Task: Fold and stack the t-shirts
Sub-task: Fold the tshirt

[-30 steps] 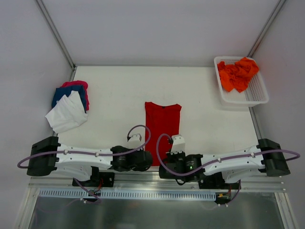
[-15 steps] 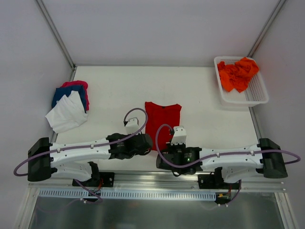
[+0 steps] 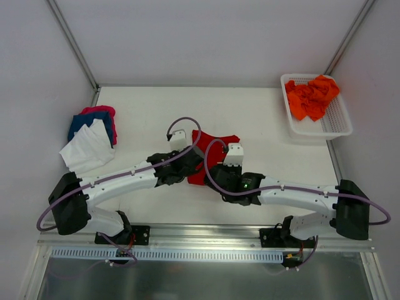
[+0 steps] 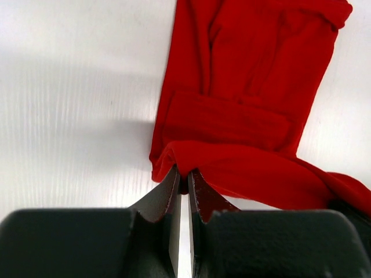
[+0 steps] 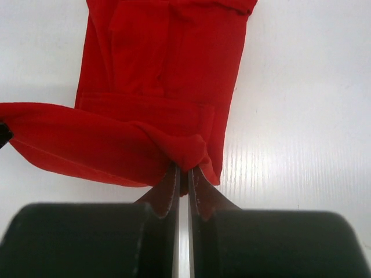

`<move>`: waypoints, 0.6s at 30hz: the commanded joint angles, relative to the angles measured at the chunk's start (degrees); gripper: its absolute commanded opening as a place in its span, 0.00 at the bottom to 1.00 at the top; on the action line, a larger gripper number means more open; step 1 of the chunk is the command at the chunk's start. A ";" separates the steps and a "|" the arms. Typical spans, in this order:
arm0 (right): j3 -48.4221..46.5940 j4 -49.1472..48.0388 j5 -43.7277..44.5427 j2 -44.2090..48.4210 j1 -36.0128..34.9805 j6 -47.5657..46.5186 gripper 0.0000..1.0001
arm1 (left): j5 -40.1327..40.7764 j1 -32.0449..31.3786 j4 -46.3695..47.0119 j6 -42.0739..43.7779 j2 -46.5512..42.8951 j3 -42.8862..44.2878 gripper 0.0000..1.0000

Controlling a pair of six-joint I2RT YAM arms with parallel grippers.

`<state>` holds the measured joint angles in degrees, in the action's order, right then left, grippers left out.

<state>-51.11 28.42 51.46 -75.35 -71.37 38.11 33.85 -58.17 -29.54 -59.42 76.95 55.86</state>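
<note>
The deep red t-shirt lies mid-table, folded narrow, collar end away from the arms. Its near hem is lifted and doubled back over the body. My left gripper is shut on the hem's left corner, seen close in the left wrist view as red cloth pinched at the gripper tips. My right gripper is shut on the right corner, with the red shirt stretching ahead. Orange t-shirts are heaped in the basket. White, blue and pink t-shirts are stacked at the left.
The white mesh basket stands at the back right corner. The stack at the left sits close to the table's left edge. Metal frame posts rise at both back corners. Bare white table surrounds the red shirt.
Both arms have reached away from the near edge, carrying the red shirt's hem up and toward its collar. The shirt now shows shorter from above.
</note>
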 commanded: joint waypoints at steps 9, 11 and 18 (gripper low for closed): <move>-4.34 -0.30 1.10 -2.70 9.05 -14.90 0.00 | 4.74 7.11 1.59 15.55 9.10 10.23 0.00; -5.05 -0.83 1.18 -2.35 9.67 -16.04 0.00 | 4.65 7.55 1.68 16.87 9.36 12.42 0.00; -8.39 -3.37 -1.36 -2.34 14.76 -21.74 0.00 | 3.43 9.74 1.59 21.09 11.20 19.81 0.00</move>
<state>-56.80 22.06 48.53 -78.24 -59.53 22.39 33.17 -51.24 -25.78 -43.35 87.33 71.50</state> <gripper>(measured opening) 0.033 0.045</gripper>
